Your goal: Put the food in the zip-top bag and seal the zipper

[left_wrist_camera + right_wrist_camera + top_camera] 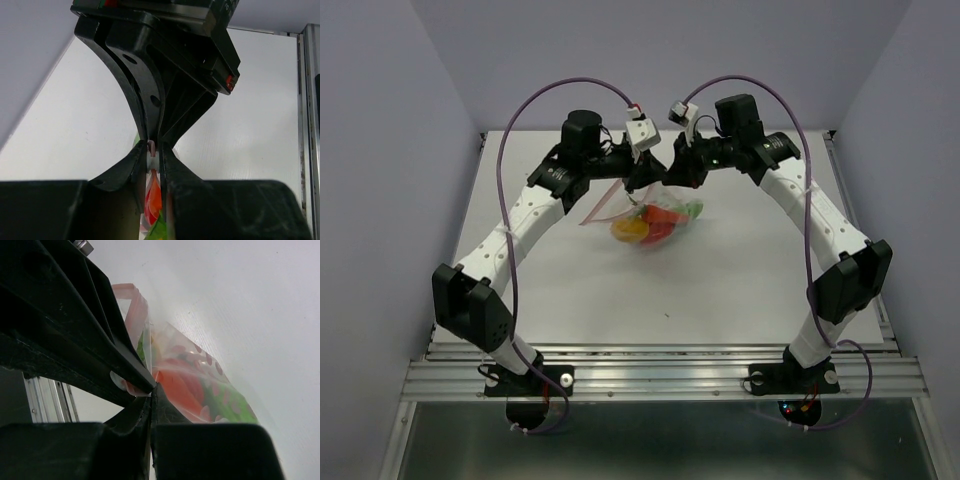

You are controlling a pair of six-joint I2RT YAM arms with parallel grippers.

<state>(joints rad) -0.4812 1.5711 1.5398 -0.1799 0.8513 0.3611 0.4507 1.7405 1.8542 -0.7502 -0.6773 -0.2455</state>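
Note:
The clear zip-top bag (645, 220) hangs above the white table (740, 270), held up by both grippers. The food shows inside it: a yellow-orange piece (628, 229), a red pepper (665, 214) and a light green piece (693, 208). My left gripper (638, 181) is shut on the bag's top edge, the pale pink zipper (151, 150) pinched between its fingers (172, 170). My right gripper (681, 178) is shut on the same edge right beside it. In the right wrist view the bag (200, 380) hangs past the jaws, and the pink zipper strip (134, 315) runs away behind the other gripper.
The table has metal rails along its right edge (855, 200) and front edge (660, 375). Purple cables (535, 110) arch above both arms. Grey walls close in the sides and back.

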